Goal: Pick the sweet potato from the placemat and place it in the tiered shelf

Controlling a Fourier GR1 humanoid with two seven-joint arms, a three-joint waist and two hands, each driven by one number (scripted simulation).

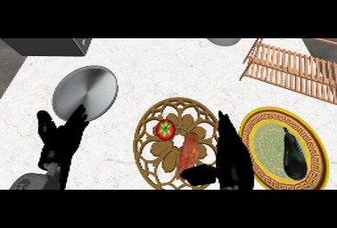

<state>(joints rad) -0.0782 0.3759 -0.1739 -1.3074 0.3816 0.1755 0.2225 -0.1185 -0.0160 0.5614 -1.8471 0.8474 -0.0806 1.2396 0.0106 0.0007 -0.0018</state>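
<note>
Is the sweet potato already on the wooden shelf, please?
No, the sweet potato lies on the placemat beside the tomato, away from the shelf.

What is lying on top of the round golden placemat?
A red tomato and an orange sweet potato lie on the placemat. The right hand covers the mat's right edge and part of its lower area, so anything there cannot be seen.

The head view (the only one) looks steeply down at the near counter (171, 67).
</note>
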